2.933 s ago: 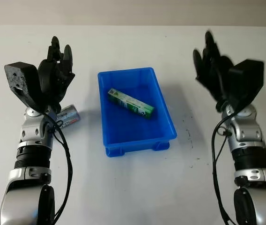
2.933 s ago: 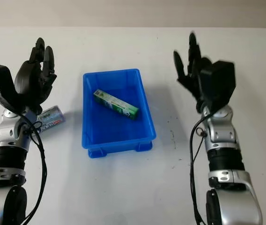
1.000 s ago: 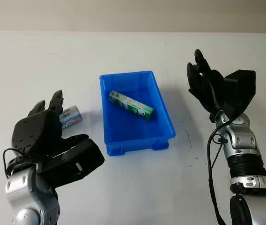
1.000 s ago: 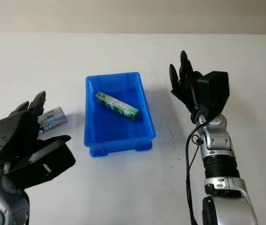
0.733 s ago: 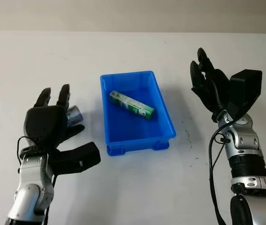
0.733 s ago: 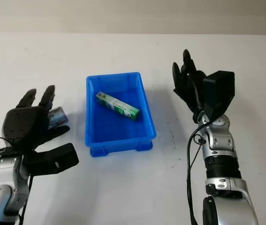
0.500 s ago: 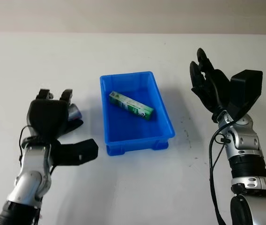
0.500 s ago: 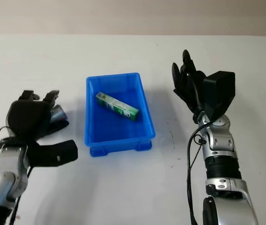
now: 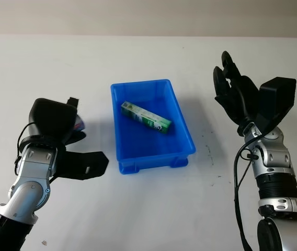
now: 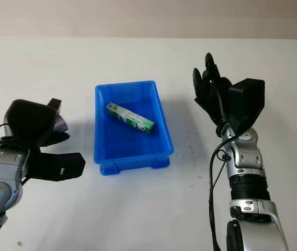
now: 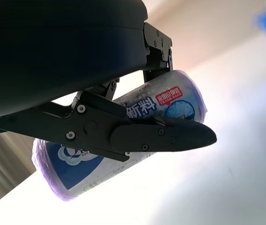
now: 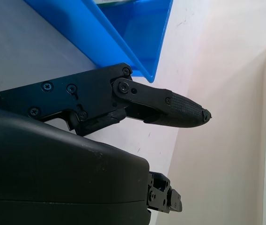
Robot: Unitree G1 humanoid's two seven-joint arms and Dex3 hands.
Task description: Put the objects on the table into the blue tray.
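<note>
The blue tray (image 9: 182,127) stands in the middle of the white table, with a long green box (image 9: 146,116) lying slantwise inside it. Left of the tray, my left hand (image 9: 65,123) is down over a roll of trash bags (image 9: 79,123), of which a purple sliver peeks out beside the palm. In the left wrist view the blue-and-white labelled roll (image 11: 77,173) lies against the palm, with one finger (image 11: 170,133) across its front and others behind it. My right hand (image 9: 232,91) is held up to the right of the tray, open and holding nothing.
The white table (image 9: 153,209) stretches around the tray, with its back edge against a beige wall. A few small dark marks (image 9: 209,149) dot the surface between the tray and my right arm. The tray corner (image 12: 123,33) shows in the right wrist view.
My left hand has drawn back toward the near side, come down over the roll and closed around it. The right hand has hardly moved.
</note>
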